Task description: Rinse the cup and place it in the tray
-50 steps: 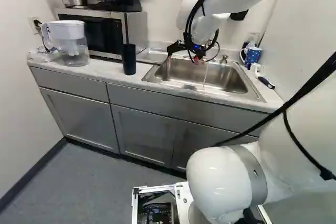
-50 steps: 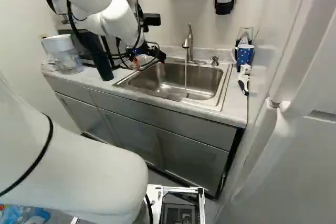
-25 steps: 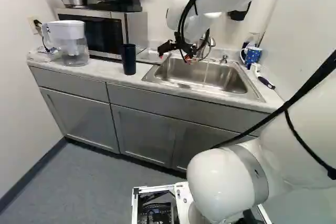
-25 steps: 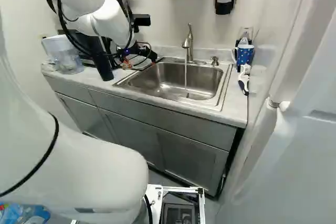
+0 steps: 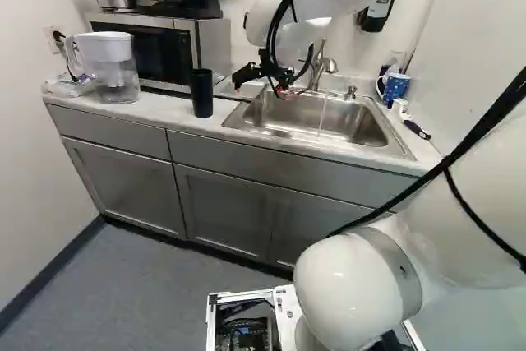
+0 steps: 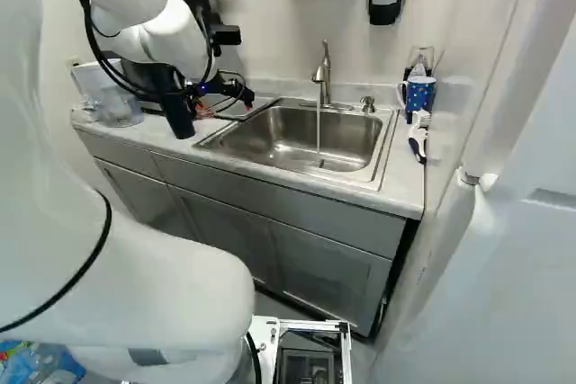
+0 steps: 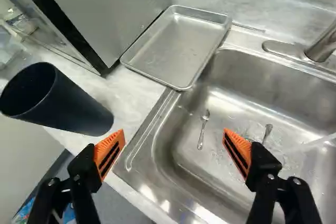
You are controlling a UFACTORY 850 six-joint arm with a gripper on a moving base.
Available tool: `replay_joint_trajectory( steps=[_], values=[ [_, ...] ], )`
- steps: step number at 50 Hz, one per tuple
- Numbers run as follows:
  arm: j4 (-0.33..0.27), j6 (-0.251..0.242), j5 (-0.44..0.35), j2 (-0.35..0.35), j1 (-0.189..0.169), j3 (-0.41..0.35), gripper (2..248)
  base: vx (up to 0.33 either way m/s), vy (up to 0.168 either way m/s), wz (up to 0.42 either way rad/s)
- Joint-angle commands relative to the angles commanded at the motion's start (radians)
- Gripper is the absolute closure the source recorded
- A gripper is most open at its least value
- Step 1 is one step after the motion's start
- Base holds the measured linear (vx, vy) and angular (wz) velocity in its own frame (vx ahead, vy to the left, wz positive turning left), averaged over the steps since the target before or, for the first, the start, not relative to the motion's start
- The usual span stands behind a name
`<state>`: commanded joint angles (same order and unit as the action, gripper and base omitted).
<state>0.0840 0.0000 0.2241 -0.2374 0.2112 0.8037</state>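
Note:
In the left base view my gripper (image 5: 261, 86) hangs over the near-left part of the sink, right of the dark cup (image 5: 201, 93). That cup stands upright on the counter. The wrist view shows my gripper (image 7: 174, 136) open and empty, its orange pads wide apart over the sink's rim. Beside one finger, a little ahead of it, is the cup (image 7: 65, 103), not touched. Farther ahead the metal tray (image 7: 176, 45) lies bare between the microwave and the sink (image 7: 210, 166). Water runs from the faucet (image 6: 324, 74) into the sink.
Two spoons (image 7: 203, 129) lie in the sink. A water pitcher (image 5: 111, 71) stands left of the cup, before the microwave (image 5: 156, 51). At the sink's other side are a blue mug (image 6: 420, 94) and a brush (image 6: 418, 132).
The arm has carried the open gripper leftward across the sink, closer to the cup, uncovering more of the faucet in the left base view. Cup and base have not moved.

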Motion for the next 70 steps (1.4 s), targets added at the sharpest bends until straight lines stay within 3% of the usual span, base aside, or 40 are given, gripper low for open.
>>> replay_joint_trajectory(
  steps=[70],
  values=[
    [0.000,0.000,0.000,0.094,0.246,0.085,3,0.000,0.000,0.000]
  ],
)
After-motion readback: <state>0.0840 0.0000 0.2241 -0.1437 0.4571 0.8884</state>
